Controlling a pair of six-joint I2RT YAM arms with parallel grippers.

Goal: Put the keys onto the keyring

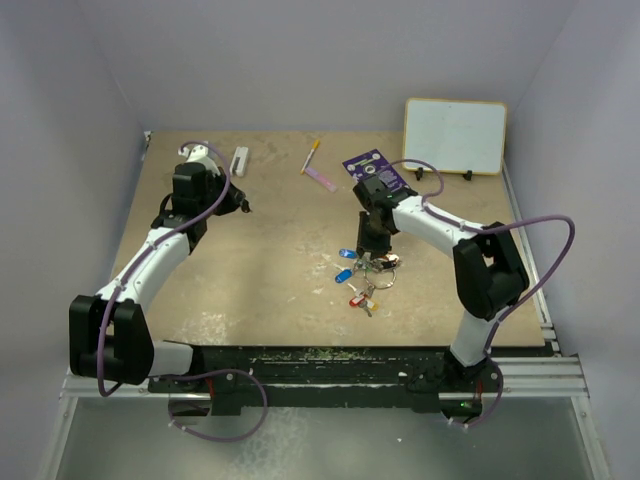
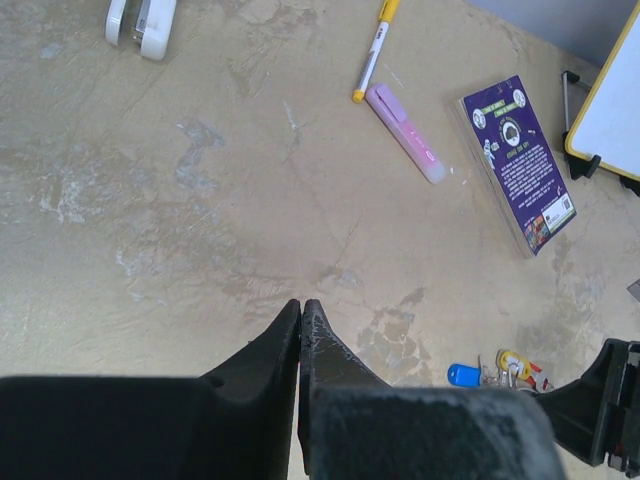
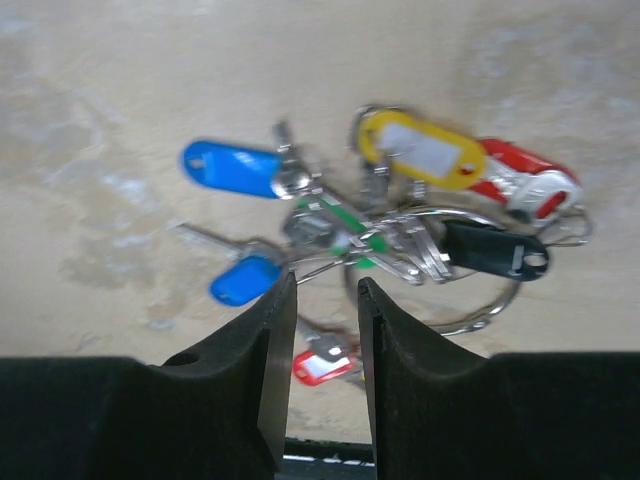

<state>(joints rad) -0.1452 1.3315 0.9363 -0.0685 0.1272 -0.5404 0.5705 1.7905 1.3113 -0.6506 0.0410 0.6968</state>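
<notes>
Keys with coloured plastic tags lie in one tangled heap on the tan tabletop. They sit on the near side of the purple rectangular card, toward the arm bases. The thin silvery wire keyring lies in that same heap. Some keys look threaded onto it already, but the blurred wrist view does not let you tell which ones are loose.

Your right gripper hovers just above the heap, on the near side of the purple card. Its fingers stand a narrow gap apart with nothing between them. Your left gripper hangs far to the left of the purple card, its fingers pressed together and empty.

The step in hand is probably picking out a single loose key, so choose one that lies clear of the rest. The lower blue plastic tag, just beside your left finger, looks like the easiest target. Spread the fingers wider before you descend, because the present gap seems too tight for a tag lying flat. Grip the plastic rather than the thin metal blade, which would likely slip. Lift slowly, since a tangled neighbour could drag the whole bunch along. Consider bringing the left gripper across toward the purple card to pin the ring while you thread.
</notes>
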